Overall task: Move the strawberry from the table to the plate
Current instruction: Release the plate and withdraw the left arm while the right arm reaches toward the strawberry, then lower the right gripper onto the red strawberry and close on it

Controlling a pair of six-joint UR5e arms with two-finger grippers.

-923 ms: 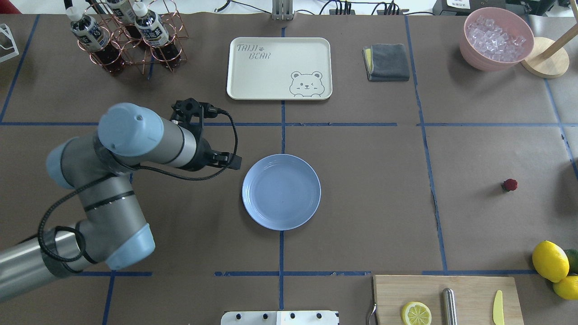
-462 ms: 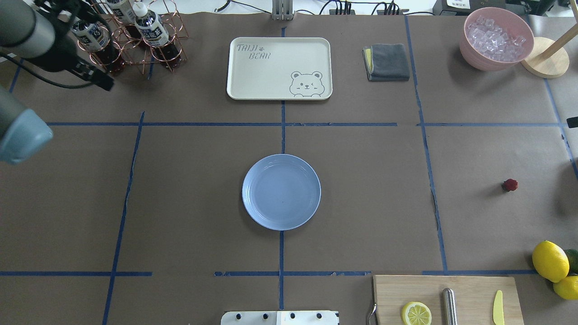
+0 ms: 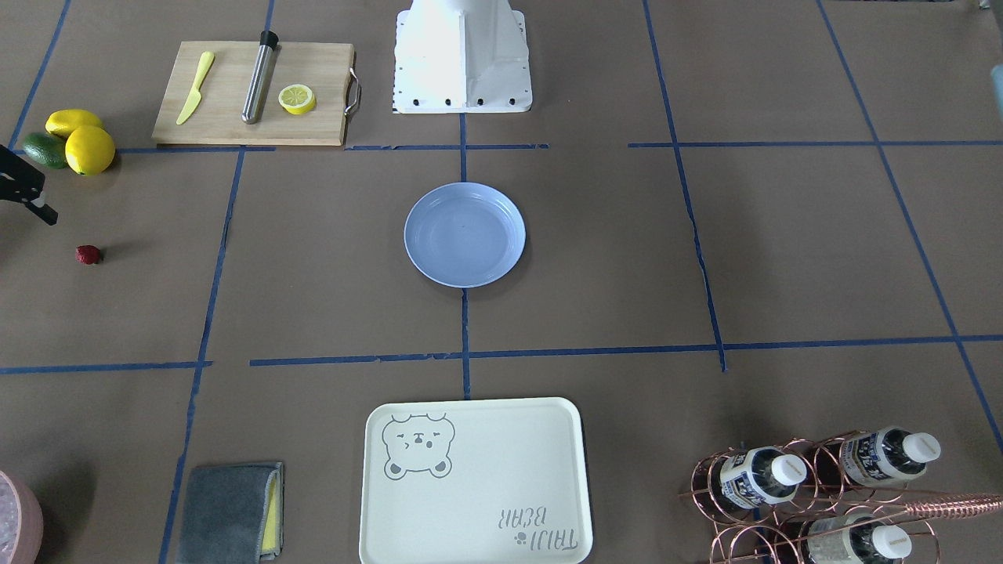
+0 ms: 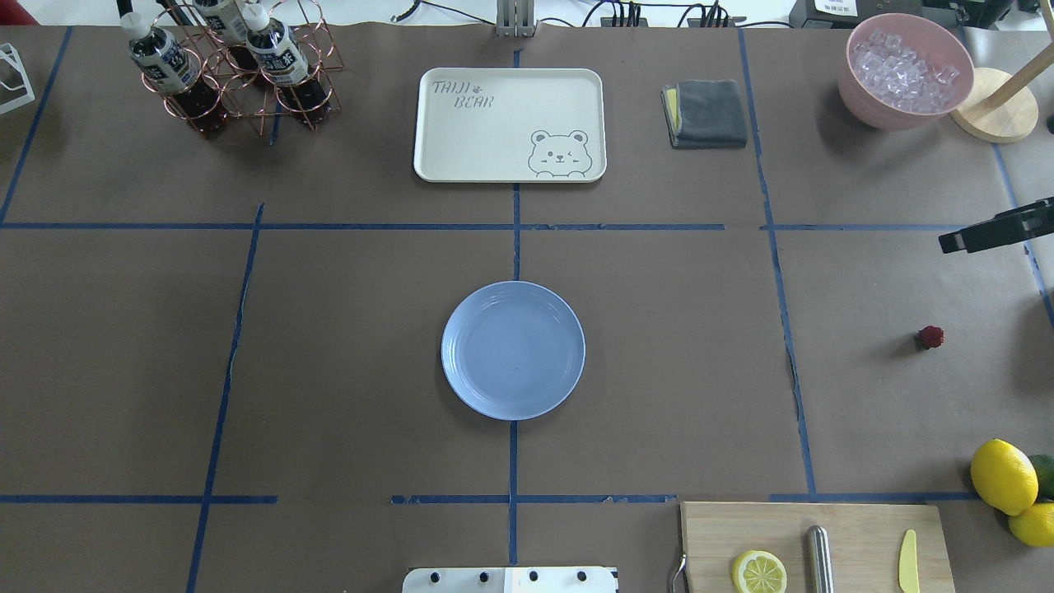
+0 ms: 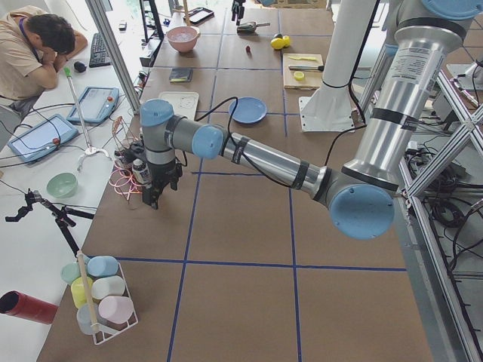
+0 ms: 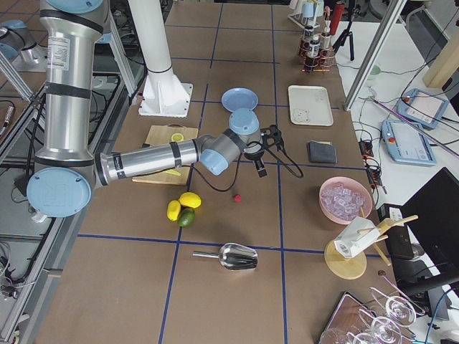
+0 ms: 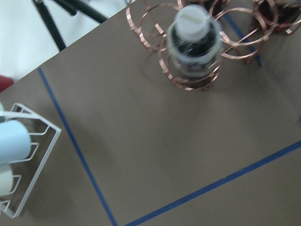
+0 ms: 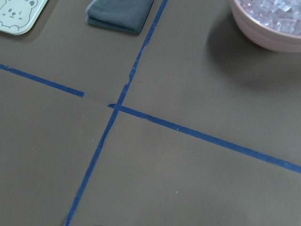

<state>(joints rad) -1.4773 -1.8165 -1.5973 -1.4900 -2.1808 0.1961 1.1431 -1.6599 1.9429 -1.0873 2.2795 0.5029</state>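
Overhead exterior, near edge: a cutting board [image 4: 873, 535] carries a lemon half [image 4: 758, 571]; whole lemons [image 4: 1003, 476] sit just beyond it at the right edge.
Strawberry [image 4: 930, 337]: lies on the table [image 4: 659, 371] in the right-hand taped rectangle, beyond the lemons and well apart from the plate [image 4: 513, 350].
Plate: centred on a tape line, with nothing in it.
Right jaws: the right arm [image 6: 143, 163] reaches out over the berry's rectangle. Only a dark piece of its tool shows past the berry, so I cannot tell whether the jaws are apart or together.
Left jaws: the left arm [image 5: 264, 158] is far off beside the bottle rack [image 4: 239, 66]; they are wide open.
Far edge: bear-print tray [image 4: 509, 123], folded cloth [image 4: 705, 113], bowl of ice [image 4: 906, 70].
Step, as I judge it: approach, with no grasp made.
Risk: the berry is tiny and rounded. Closing off-centre would likely roll it toward the lemons, and descending too low would scrape the paper surface.
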